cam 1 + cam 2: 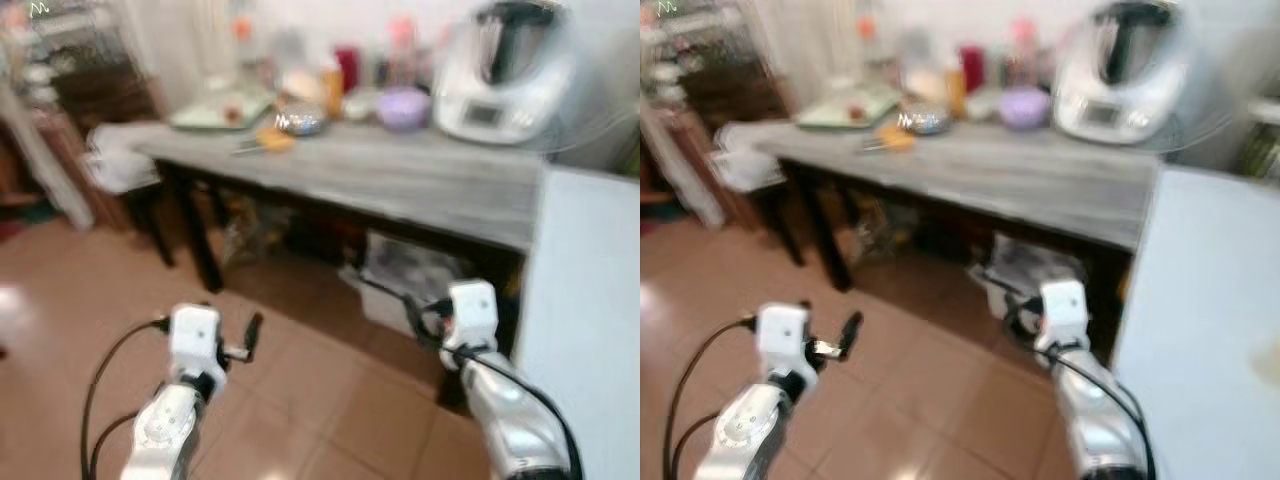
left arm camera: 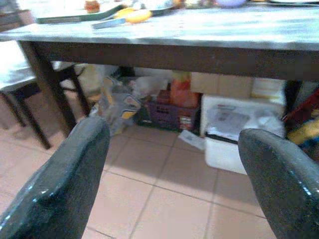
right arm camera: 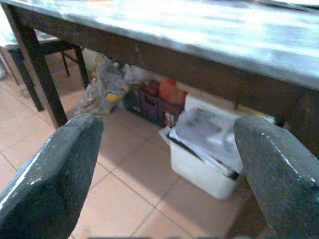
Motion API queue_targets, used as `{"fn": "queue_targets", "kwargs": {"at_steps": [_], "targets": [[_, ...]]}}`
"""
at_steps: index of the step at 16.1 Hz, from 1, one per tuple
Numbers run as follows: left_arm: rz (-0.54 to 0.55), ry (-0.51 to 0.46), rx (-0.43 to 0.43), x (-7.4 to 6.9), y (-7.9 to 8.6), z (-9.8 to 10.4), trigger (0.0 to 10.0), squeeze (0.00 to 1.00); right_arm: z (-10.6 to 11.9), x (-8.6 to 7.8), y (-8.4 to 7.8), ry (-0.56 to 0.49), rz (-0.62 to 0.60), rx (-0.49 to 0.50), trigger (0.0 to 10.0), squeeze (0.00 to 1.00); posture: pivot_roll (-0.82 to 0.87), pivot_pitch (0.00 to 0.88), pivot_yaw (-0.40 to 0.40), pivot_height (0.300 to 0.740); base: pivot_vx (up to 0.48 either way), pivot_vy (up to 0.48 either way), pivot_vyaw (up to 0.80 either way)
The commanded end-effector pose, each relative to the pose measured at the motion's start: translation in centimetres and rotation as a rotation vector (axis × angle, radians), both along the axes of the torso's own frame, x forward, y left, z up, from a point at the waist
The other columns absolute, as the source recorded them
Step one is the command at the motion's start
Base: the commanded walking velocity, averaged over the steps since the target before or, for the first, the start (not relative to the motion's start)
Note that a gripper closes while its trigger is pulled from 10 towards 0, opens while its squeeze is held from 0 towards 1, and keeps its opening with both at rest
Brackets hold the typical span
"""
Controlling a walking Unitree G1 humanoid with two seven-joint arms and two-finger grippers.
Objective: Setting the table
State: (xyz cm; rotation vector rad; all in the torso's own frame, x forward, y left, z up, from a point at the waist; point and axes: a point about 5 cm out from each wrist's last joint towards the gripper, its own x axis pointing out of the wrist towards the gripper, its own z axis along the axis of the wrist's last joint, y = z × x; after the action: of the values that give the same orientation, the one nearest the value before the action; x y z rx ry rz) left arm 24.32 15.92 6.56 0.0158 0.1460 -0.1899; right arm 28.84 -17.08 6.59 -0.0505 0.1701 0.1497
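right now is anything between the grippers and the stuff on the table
Nothing blocks the way. Both the left gripper and right gripper are open over bare floor tiles, in front of the table edge.

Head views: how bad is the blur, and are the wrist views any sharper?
Left and right eye views: motion-smeared throughout, the white kitchen machine and lilac bowl on the grey wooden table soft-edged. Left wrist view: sharper, open left hand, glare on the tabletop. Right wrist view: fairly sharp, open right hand, white storage box clear, tabletop washed out.
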Motion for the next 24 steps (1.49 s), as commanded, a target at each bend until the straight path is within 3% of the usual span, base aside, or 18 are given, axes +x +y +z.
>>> {"fn": "queue_targets", "kwargs": {"at_steps": [1, 9, 18, 24], "targets": [[0.025, -0.009, 0.026, 0.14, 1.06, 0.34, 10.0, 0.0, 0.86, 0.54, 1.23, -0.036, 0.032, 0.019, 10.0, 0.0, -0.12, 0.0, 0.047, 0.74, 0.446, 0.0, 0.0], [0.074, 0.021, -0.021, 0.07, 0.7, -0.04, 10.0, 0.0, 0.76, 0.46, 1.35, -0.033, 0.036, 0.018, 10.0, 0.0, -0.12, 0.0, 0.045, 0.74, 0.0, 0.0, 0.0], [0.059, 0.008, -0.005, 0.18, 0.78, 0.16, 10.0, 0.0, 0.69, 0.46, 1.4, -0.033, 0.032, 0.022, 10.0, 0.0, -0.12, 0.0, 0.051, 0.74, 0.0, 0.095, -0.7], [0.046, -0.008, -0.029, 0.24, 0.45, 0.59, 10.0, 0.0, 0.83, 0.51, 1.45, -0.043, 0.029, 0.025, 10.0, 0.0, -0.12, 0.0, 0.053, 0.74, 0.0, 0.0, -0.07]]}}
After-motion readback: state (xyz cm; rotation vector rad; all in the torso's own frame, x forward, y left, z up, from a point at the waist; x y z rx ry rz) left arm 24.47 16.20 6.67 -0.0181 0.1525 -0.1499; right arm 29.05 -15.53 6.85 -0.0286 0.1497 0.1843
